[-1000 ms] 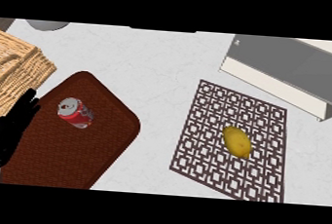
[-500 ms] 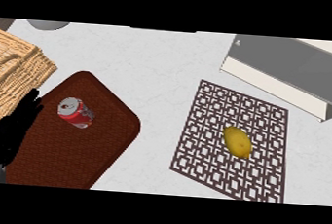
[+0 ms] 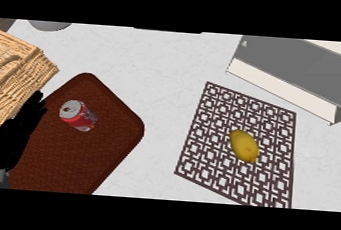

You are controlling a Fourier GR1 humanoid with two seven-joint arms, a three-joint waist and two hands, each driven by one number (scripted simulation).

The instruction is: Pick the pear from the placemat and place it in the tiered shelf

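Nothing among the objects has shifted since the earlier frames; only the left robot hand has slid slightly to the right at the view's left edge.

Landmark: the placemat, a dark lattice mat lying on the pale bench.

Up and to the right of the placemat stands the tiered shelf, grey with a cream edge, just apart from the mat's upper right corner. Well to the left of the placemat lies a reddish-brown tray with rounded corners. Further left still, beyond the tray's upper end, sits a woven basket, partly cut off by the frame. The left robot hand, black, lies over the tray's left side, far from the placemat, with fingers pointing upward and relaxed, holding nothing. The right robot hand does not show.

A red can stands upright on the tray. Smallest, the pear, yellow, rests near the middle of the placemat, untouched.
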